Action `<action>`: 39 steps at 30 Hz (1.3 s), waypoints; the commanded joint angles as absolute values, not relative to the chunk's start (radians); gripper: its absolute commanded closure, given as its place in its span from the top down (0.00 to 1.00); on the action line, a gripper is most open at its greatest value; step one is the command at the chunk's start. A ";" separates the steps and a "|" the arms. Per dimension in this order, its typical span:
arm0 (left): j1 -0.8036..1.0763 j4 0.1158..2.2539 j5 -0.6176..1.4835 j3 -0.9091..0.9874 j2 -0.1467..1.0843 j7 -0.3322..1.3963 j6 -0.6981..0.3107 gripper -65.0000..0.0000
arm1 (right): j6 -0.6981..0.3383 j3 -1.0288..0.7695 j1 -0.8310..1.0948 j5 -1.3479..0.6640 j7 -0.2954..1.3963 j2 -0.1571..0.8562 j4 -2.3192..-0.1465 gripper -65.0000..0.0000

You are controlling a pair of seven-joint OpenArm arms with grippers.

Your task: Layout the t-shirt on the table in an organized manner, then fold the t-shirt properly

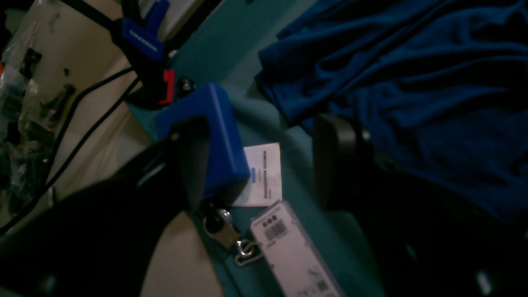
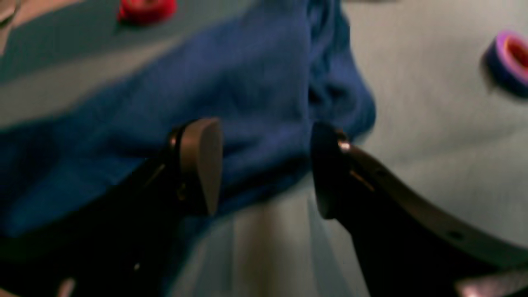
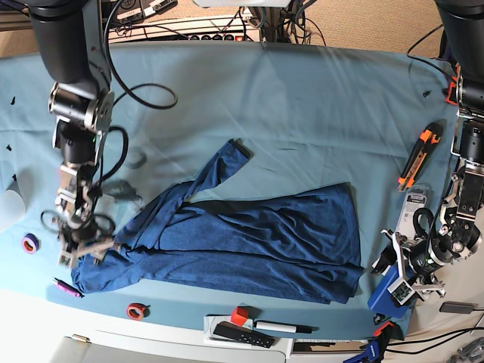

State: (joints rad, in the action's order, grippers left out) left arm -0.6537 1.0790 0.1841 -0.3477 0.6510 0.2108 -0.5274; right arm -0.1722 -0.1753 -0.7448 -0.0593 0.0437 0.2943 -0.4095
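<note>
T-shirt point(image 3: 249, 234), navy heathered knit, soft and wrinkled, lay spread near the front edge of the table point(image 3: 302, 98), one long sleeve angled toward the far side. Right gripper point(image 2: 264, 165) was over its crumpled end, jaws apart. Left gripper point(image 1: 260, 161) stood apart too, beside the hem. Table cloth was smooth teal.

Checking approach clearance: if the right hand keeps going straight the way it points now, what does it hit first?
Most likely the t-shirt. The right hand is open, and blue fabric fills the gap between its fingers, with the table cloth just beyond. The wrist view is blurred, so the depth is uncertain.
</note>
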 commanded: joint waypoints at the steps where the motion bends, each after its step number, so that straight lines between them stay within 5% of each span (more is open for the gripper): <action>1: -0.687 1.092 0.195 -0.338 0.665 0.203 -0.516 0.57 | -0.165 -0.176 -0.790 -0.066 0.018 0.316 -0.426 0.52; 33: -0.687 1.092 0.195 -0.338 0.665 0.210 -0.516 0.57 | -0.107 -0.176 -0.748 -0.059 0.070 0.329 -0.424 0.51; 35: -0.687 1.092 0.195 -0.338 0.665 0.210 -0.516 0.57 | -0.107 -0.176 -0.748 -0.059 0.069 0.329 -0.424 0.46; 39: -0.687 1.092 0.195 -0.338 0.665 0.210 -0.516 0.57 | -0.107 -0.176 -0.748 -0.059 0.068 0.329 -0.424 0.19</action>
